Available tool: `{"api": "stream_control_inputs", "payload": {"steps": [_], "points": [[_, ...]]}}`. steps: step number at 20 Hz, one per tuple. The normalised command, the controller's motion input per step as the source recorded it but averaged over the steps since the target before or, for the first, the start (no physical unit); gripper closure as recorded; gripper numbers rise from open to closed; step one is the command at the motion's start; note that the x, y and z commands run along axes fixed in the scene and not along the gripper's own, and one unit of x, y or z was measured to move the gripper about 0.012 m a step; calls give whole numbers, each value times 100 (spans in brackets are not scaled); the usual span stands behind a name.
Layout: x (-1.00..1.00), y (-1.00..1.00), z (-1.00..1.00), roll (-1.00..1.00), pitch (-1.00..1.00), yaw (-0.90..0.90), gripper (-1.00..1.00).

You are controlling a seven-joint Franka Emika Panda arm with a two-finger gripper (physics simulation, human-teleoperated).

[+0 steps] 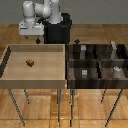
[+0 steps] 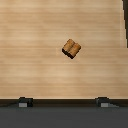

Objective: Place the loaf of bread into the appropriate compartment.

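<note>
1. Brown with tan specks, the loaf of bread (image 1: 30, 62) lies alone on the pale wooden floor of the open tray (image 1: 10, 75), near its middle and well apart from every wall, so a descent from above looks unobstructed.
2. Behind it, toward the robot's base, hangs the pincer (image 2: 65, 101); in the wrist view the loaf (image 2: 71, 48) sits skewed to the wood grain, nothing gripped.
3. Only two dark finger stubs show, spread wide: released, I judge.
4. To the exterior view's right stands the dark compartment bin (image 1: 97, 61), holding small grey cubes (image 1: 85, 73); its contents are too blurred to identify.
</note>
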Motion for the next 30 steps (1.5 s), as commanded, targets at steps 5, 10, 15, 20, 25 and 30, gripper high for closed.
{"api": "stream_control_inputs", "payload": {"steps": [5,10,15,20,25,30], "points": [[80,0,0,0,0,0,-100],[100,0,0,0,0,0,-100],[40,0,-25,0,0,0,-100],[0,0,-100,0,0,0,-100],[0,-20,-40,0,0,0,-100],[0,0,-40,0,0,0,-100]]}}
